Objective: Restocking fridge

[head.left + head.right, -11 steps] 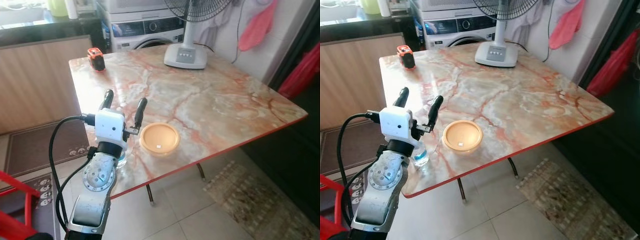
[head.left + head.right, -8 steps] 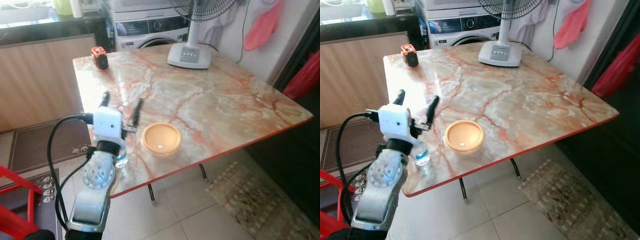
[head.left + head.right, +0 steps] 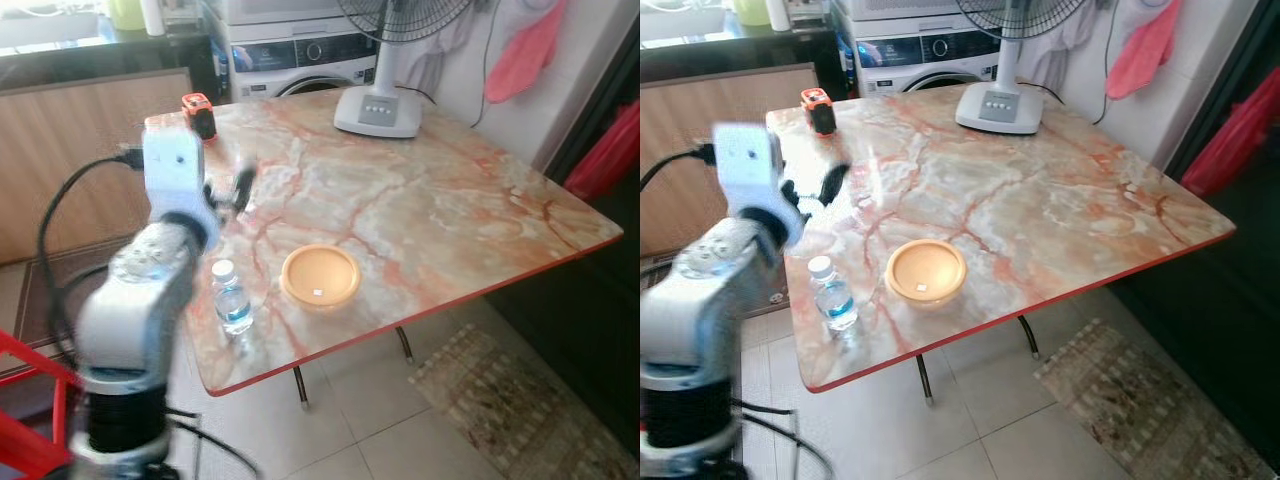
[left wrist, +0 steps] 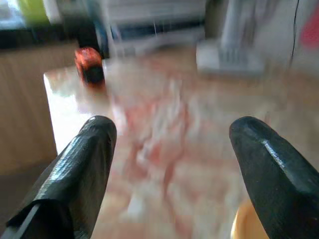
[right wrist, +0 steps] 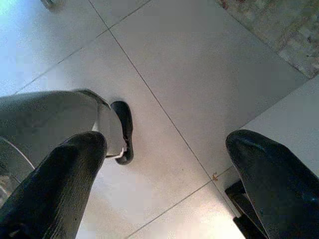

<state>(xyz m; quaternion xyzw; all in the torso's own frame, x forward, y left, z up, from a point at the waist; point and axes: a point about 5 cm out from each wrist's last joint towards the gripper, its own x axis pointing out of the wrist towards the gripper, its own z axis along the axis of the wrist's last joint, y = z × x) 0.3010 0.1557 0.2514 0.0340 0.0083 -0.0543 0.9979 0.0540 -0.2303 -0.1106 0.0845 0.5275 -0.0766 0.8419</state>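
1. While the left arm is hanging raised and motion-blurred over the near-left part of the marble bench [image 3: 420, 200], the left gripper [image 4: 172, 164] is showing its jaws spread wide apart with nothing between them.
2. A small water bottle [image 3: 231, 298] is standing upright near the bench's front-left edge, apart from the gripper and just beside an orange bowl [image 3: 320, 277].
3. The bowl is sitting open side up, with what appears to be a small pale scrap lying in its middle.
4. A small orange-and-black object [image 3: 199, 114], too blurred to identify, is resting at the bench's far-left corner.
5. The base of a white standing fan [image 3: 376, 110] is occupying the far edge of the bench, with a washing machine [image 3: 930, 50] behind it.
6. A pink cloth [image 3: 524, 50] is hanging on the wall beyond the bench.
7. The right gripper [image 5: 164, 169] is hanging idle over the tiled floor [image 5: 189, 74], its jaws standing open and empty.
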